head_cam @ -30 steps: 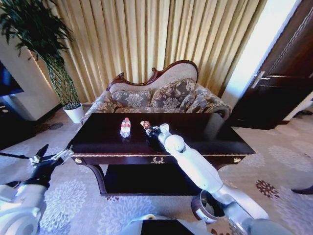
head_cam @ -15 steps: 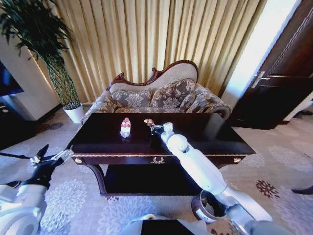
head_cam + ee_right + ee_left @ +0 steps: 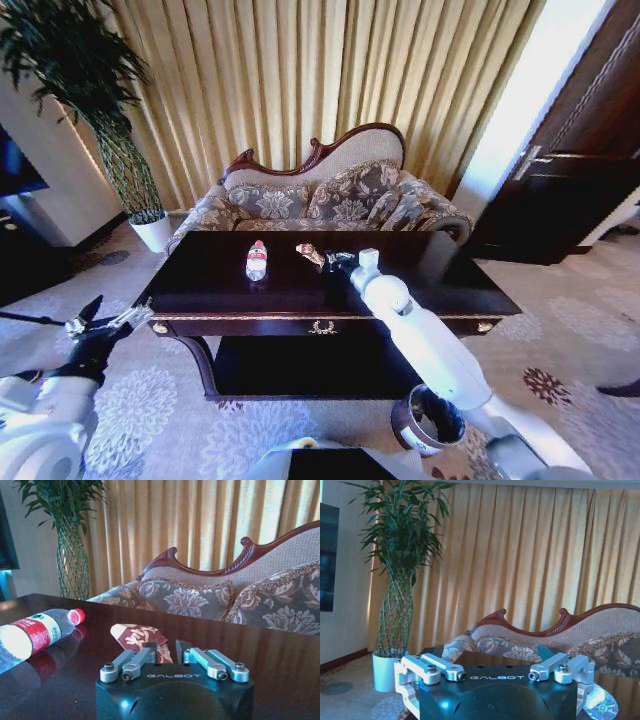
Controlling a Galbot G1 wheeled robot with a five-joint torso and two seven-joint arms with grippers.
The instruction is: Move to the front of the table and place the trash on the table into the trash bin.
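Right gripper (image 3: 333, 259) reaches over the table (image 3: 210, 285) in the head view and opens beside the orange-brown wrapper (image 3: 309, 254), which has shifted to the robot's right along with the arm compared with a second ago; the bottle (image 3: 257, 259) lies on its side just left of it, unmoved; the trash bin (image 3: 428, 420) stands on the carpet, half hidden behind the right arm; the left gripper (image 3: 100, 324) hangs spread open beside the table's left corner. Left wrist view: its fingers (image 3: 440, 667) splay wide, the tips cut off; GALBOT is printed between them. Right wrist view: fingers (image 3: 136, 661) open just short of the wrapper (image 3: 137, 637), whose pale lettering is unreadable; the bottle (image 3: 35, 632) has a red label and cap.
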